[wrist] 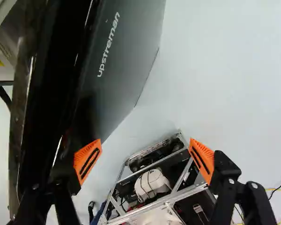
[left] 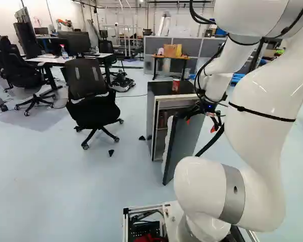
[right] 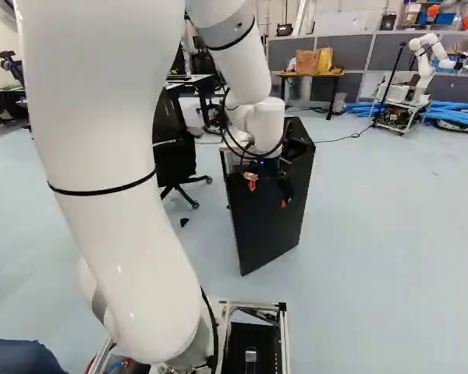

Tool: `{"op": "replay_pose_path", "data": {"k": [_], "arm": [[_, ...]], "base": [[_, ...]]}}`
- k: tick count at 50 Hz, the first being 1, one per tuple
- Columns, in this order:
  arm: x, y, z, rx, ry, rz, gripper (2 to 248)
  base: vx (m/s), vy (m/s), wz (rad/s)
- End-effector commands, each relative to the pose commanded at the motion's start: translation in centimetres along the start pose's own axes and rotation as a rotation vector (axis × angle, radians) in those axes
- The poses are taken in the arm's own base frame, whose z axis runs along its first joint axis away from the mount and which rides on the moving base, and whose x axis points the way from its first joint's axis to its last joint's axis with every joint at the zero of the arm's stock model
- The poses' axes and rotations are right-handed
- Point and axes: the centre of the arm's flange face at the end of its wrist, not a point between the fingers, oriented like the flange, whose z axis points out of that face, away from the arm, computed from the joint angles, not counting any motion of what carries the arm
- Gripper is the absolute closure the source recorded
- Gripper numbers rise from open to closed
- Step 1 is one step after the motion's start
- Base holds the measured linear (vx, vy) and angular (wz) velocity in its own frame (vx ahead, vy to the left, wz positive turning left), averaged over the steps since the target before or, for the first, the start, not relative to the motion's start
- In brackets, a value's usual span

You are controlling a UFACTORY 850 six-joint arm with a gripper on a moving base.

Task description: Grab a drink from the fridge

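Black outer face toward us, the door (right: 269, 218) hangs ajar at twelve o'clock, straight ahead of the base (wrist: 182, 173), and it is the likeliest trouble: the gripper (wrist: 145, 161) is on its outer side, so a push toward eleven o'clock could swing it shut over the fridge (left: 151, 118). The gripper is empty and spread wide; one finger lies so close to the door that it might snag the edge, though I can't tell whether they touch. A low forearm might also knock the red can (left: 175, 85) off the fridge top. That can may be the drink, or the drink may be inside; the interior is too dim to say. Only the left base view shows the can and, at about eleven o'clock from the door, a slice of shelves (left: 163, 119). The right base view has mostly the door's outer face; the wrist view alone shows the base's framework between the fingers.
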Motion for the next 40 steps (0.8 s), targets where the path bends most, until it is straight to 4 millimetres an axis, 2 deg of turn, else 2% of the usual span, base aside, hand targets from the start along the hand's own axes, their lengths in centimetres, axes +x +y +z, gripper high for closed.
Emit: {"op": "replay_pose_path", "data": {"k": [40], "arm": [[-1.2,-4.6,0.0,-0.001,0.117,-0.155,3]], "base": [[0.000,0.000,0.000]]}}
